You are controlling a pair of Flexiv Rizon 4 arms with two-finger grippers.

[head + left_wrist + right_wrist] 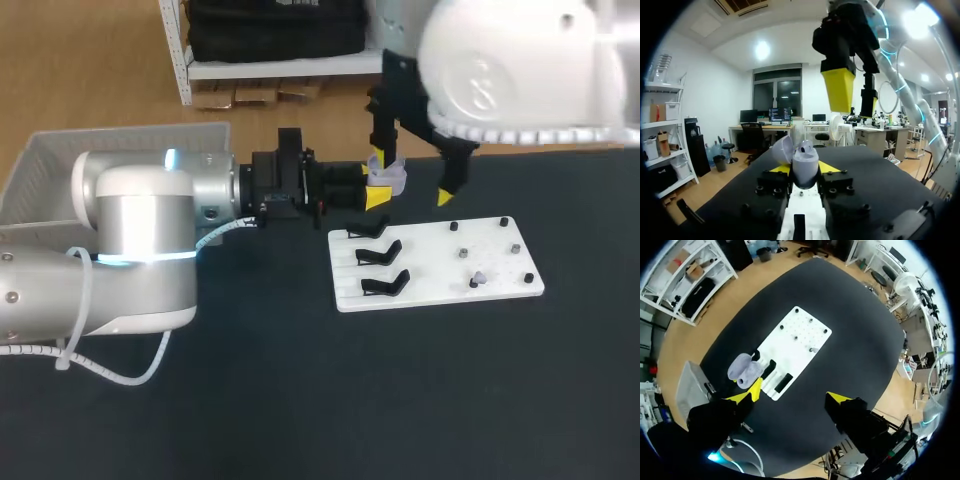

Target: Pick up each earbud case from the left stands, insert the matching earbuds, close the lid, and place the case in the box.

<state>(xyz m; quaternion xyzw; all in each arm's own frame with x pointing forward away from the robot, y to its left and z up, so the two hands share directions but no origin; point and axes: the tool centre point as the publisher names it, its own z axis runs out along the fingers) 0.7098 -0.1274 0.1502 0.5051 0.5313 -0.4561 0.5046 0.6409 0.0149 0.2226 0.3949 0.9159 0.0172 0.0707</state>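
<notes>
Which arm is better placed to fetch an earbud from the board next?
Right. The right tool is open and empty near the board with the earbud; the left tool is shut on the open case.

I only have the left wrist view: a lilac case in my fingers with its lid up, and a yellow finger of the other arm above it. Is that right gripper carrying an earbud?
Observer: No. The right wrist view shows the right gripper open above the case, with nothing between its fingers.
Operator: Are there any earbuds on the board?
Observer: The head view shows one small lilac piece, likely an earbud, on the peg side of the white board.
Operator: And the stands?
Observer: All three black stands on the board's other side are empty.
</notes>
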